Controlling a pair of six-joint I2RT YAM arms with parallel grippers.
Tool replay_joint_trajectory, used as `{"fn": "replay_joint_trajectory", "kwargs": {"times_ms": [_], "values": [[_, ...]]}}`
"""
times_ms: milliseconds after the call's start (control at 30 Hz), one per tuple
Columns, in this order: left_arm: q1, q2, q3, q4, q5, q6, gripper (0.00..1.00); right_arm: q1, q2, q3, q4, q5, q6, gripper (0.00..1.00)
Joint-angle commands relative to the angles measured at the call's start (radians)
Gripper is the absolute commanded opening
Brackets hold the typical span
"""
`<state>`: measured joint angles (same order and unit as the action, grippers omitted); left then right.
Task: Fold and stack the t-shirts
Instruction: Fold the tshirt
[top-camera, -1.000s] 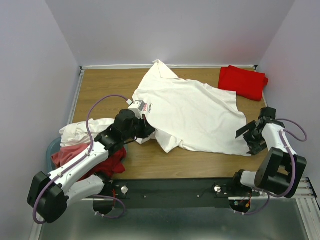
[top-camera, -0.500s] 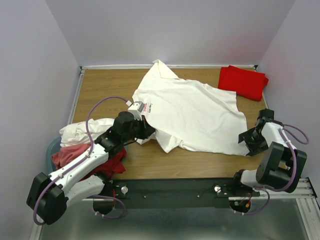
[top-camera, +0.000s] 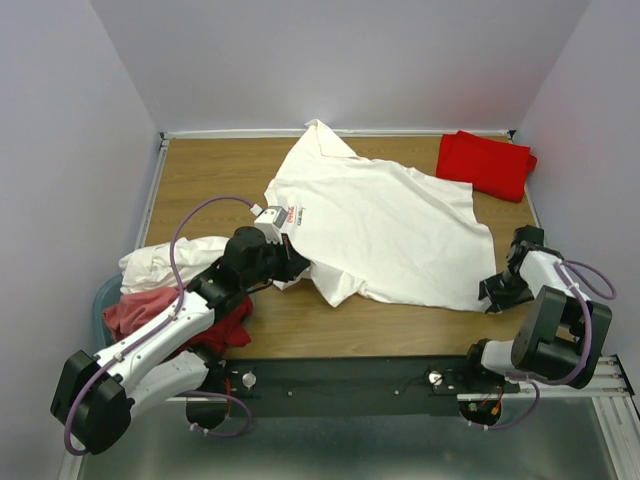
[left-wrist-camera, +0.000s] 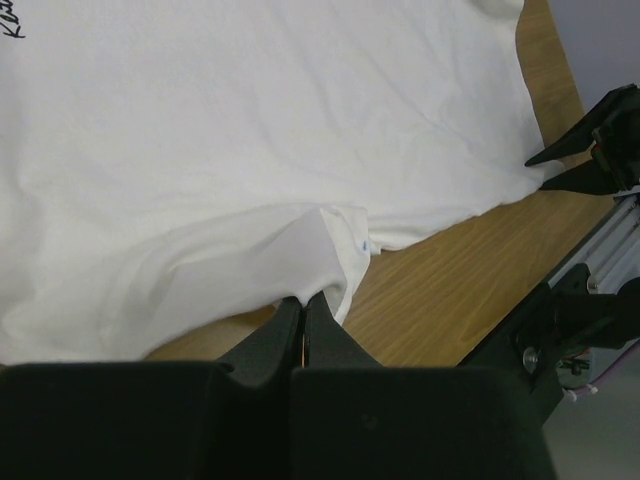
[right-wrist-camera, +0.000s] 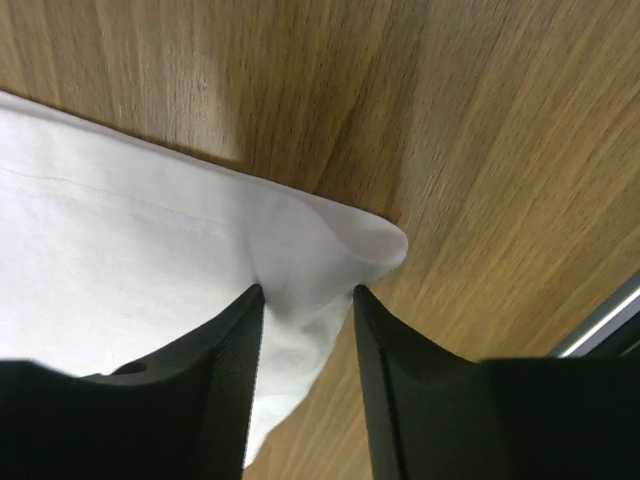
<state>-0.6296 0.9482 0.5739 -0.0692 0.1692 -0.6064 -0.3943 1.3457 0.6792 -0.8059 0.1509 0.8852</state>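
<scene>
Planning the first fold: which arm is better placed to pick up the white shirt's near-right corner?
Right. The right gripper has its jaws apart around that corner of the white t-shirt. The left gripper is shut on the shirt's near-left edge, well away.

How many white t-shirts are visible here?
2: the spread white t-shirt across the table centre, and a crumpled white t-shirt atop the left-hand heap. More may be buried in it.

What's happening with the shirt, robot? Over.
Left jaws shut on white shirt. Right jaws straddle its near corner, not clamped. Folded red shirt sits apart, far right.
</scene>
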Motion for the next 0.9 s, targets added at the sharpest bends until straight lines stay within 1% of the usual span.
{"fn": "replay_joint_trajectory", "kwargs": {"times_ms": [0, 33, 67, 167, 200, 333, 367, 433, 567, 767, 867], "values": [[0.004, -0.019, -0.016, 0.006, 0.015, 0.0, 0.0, -0.008, -0.022, -0.053, 0.004, 0.039, 0.035, 0.4], [0.004, -0.02, -0.017, 0.008, 0.013, 0.0, 0.0, -0.008, -0.023, -0.053, 0.005, 0.036, 0.035, 0.35], [0.004, -0.023, -0.017, 0.002, 0.013, 0.0, 0.0, -0.008, -0.025, -0.052, 0.004, 0.038, 0.037, 0.25], [0.004, -0.034, -0.008, -0.014, -0.002, -0.003, 0.0, -0.008, -0.026, -0.043, 0.004, 0.032, 0.029, 0.08], [0.004, -0.052, -0.003, -0.029, -0.019, -0.007, 0.0, -0.008, -0.029, -0.04, 0.004, 0.03, 0.021, 0.01], [0.004, -0.114, 0.049, -0.105, -0.063, -0.01, 0.0, -0.008, -0.078, -0.021, -0.019, 0.016, 0.024, 0.0], [0.004, -0.136, 0.061, -0.148, -0.075, -0.009, 0.0, -0.008, -0.101, -0.006, -0.029, 0.015, 0.026, 0.0], [0.004, -0.157, 0.09, -0.19, -0.079, -0.012, 0.0, -0.008, -0.12, 0.011, -0.059, -0.002, 0.031, 0.0], [0.004, -0.253, 0.109, -0.282, -0.08, -0.05, 0.0, -0.006, -0.199, 0.029, -0.095, -0.045, 0.029, 0.0], [0.004, -0.376, 0.156, -0.429, -0.115, -0.102, 0.0, -0.006, -0.278, 0.054, -0.174, -0.04, 0.024, 0.01], [0.005, -0.413, 0.165, -0.466, -0.112, -0.122, 0.0, -0.006, -0.304, 0.074, -0.226, -0.019, 0.011, 0.0]]}}
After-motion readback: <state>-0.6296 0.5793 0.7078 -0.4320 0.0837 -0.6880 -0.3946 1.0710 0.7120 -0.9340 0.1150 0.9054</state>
